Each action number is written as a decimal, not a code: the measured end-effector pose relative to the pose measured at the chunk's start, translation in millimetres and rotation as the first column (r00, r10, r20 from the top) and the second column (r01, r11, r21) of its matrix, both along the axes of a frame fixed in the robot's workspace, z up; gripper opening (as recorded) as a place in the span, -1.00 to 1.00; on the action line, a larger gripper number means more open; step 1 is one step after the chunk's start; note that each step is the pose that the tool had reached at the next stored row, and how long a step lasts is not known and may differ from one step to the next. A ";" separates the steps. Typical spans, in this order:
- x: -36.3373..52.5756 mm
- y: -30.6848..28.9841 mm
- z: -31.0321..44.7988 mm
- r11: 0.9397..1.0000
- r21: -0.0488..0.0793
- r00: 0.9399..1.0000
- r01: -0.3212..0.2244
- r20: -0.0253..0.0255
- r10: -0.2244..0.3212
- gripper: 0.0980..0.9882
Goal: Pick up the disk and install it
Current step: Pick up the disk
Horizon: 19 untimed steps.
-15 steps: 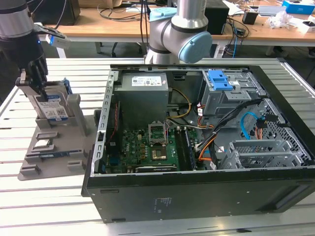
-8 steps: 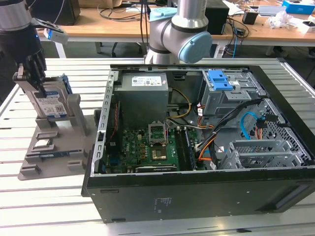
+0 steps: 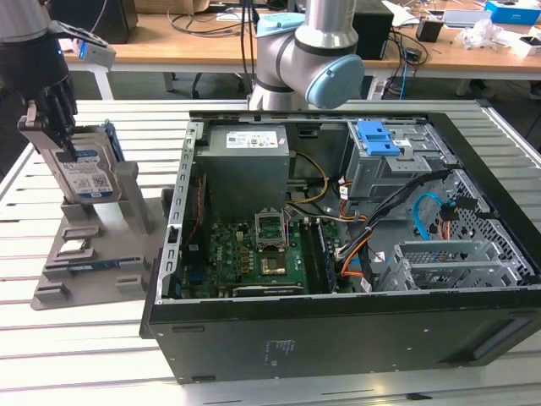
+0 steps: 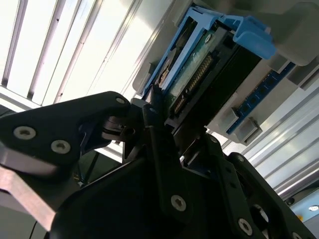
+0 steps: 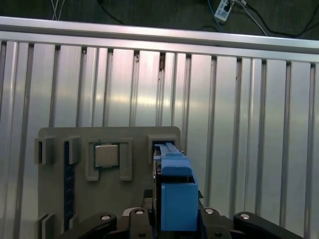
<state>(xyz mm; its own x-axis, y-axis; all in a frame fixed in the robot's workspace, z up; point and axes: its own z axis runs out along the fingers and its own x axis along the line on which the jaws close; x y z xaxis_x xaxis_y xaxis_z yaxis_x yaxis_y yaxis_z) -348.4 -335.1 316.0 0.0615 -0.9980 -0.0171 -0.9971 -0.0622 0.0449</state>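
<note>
The disk [image 3: 84, 176] is a flat silver-metal slab with a blue-and-white label and blue plastic rails. It stands on edge, slightly tilted, at the upright of the grey plastic stand [image 3: 93, 254]. In the exterior view the stand sits at nine o'clock from the open black computer case [image 3: 338, 338]. Both rest on a ribbed aluminium table [image 3: 76, 364].

The matte black gripper [image 3: 61, 135] meets the disk at eleven o'clock of its labelled face.

The second wrist view adds what the exterior view hides: the drive's end with its dark connector [image 4: 191, 88] (pins in a neat row), and a black finger [image 4: 152, 112] lying against the blue rail. The first wrist view looks along that rail onto the stand's flat base, where a square metal-lidded chip [image 5: 105, 155] lies in a recess.

The jaws stand narrow, clamped on the disk's two faces.
</note>
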 end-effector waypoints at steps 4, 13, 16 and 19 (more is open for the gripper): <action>0.0 0.6 7.0 1.000 0.000 1.000 0.000 0.000 0.000 -0.40; 0.1 2.1 26.1 1.000 0.000 1.000 0.000 0.000 0.000 -0.40; 0.1 2.7 32.5 1.000 0.000 1.000 0.000 0.000 0.000 -0.40; 0.1 3.3 39.0 1.000 0.000 1.000 0.000 0.000 0.000 -0.40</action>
